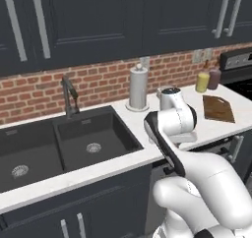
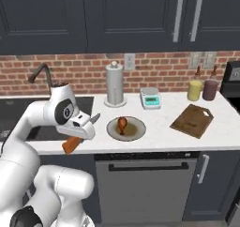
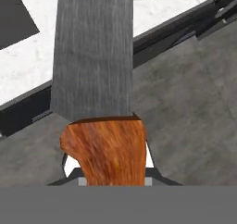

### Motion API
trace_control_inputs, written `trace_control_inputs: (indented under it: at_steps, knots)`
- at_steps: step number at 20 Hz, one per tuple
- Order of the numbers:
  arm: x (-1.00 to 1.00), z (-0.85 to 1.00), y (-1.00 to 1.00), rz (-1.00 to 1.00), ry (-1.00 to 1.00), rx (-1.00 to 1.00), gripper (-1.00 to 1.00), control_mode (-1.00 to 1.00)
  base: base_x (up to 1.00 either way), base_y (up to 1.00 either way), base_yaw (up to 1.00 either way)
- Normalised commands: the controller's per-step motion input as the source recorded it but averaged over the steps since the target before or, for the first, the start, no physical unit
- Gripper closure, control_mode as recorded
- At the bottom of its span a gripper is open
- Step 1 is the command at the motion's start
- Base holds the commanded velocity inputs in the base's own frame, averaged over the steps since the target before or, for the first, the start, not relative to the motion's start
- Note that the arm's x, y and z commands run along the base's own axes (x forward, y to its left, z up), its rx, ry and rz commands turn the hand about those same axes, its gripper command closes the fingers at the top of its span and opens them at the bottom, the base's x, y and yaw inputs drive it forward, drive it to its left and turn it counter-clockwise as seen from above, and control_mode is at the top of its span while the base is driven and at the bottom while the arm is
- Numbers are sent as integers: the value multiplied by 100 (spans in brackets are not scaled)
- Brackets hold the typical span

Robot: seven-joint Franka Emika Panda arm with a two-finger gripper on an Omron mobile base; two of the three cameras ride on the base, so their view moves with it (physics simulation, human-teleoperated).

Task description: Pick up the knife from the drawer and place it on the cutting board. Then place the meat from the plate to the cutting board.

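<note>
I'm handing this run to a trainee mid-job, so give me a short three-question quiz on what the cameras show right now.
1. True or false: the end effector is shut on the knife.
2. Where is the meat? A) on the cutting board; B) on the plate; C) in the sink.
3. Fill in: in the right base view, the cutting board lies to the ____ of the plate on the counter.

Key: 1 true: its orange-brown handle sits between the jaws, blade pointing away. 2 B. 3 right.
</note>
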Motion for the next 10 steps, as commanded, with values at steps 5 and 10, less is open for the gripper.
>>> trace_control_inputs:
  at_steps: [5,10]
  knots:
    - [0,0,0,0,0,0,100,100,0,-100,9]
    - [0,0,0,0,0,0,100,100,1,-100,21]
